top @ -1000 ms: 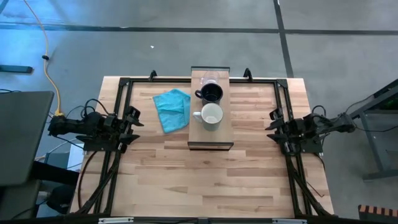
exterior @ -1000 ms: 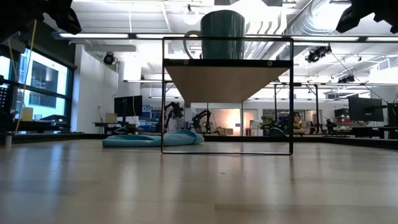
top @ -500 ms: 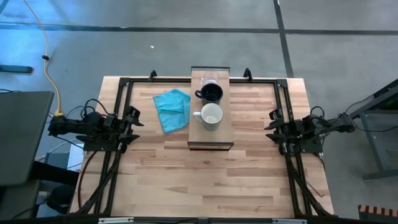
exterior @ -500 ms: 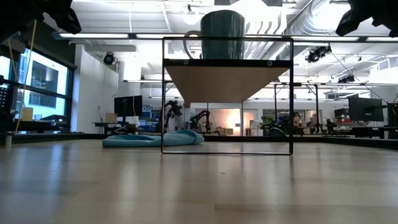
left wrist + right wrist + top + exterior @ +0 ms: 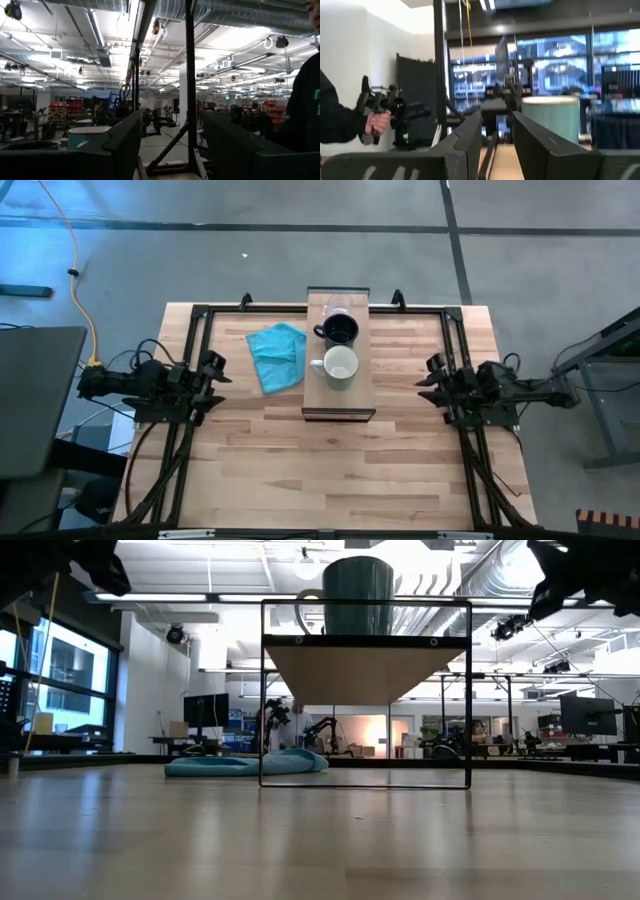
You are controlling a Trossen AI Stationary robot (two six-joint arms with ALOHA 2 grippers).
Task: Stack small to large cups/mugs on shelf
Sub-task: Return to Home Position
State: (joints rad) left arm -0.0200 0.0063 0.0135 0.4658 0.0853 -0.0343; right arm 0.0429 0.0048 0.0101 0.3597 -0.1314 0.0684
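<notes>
Counter (image 5: pixel 300 470): light wood. It carries the shelf and the cloth, and my arms sit at its two side edges.
Person (image 5: pixel 305 100): a dark sleeve shows beyond the counter in my left wrist view. A hand (image 5: pixel 377 122) holding a dark device shows in my right wrist view. I judge neither to be in my way.
Shelf (image 5: pixel 358 395): long light-wood platform at mid-counter, toward the far edge. It carries all three vessels in one row.
Left fingers (image 5: pixel 213 376): released and empty, at the left edge, well apart from the shelf.
Right fingers (image 5: pixel 430 380): released and empty, at the right edge, well apart from the shelf.
Teal cloth (image 5: pixel 277 355): soft and crumpled, just beside the shelf's left side. It would obstruct a low approach from the left.
White mug (image 5: pixel 340 366): upright, nearest the shelf's middle, handle leftward. Judged stiff, heaviest and smooth; grip the wall at the rim or the handle.
Black mug (image 5: pixel 341 330): upright, mid-row, handle leftward. Handle it the same way.
Glass cup (image 5: pixel 337 305): far end of the row, close against the black mug; I cannot tell whether they touch. Judged light, slippery and fragile; grip gently across the wall.
</notes>
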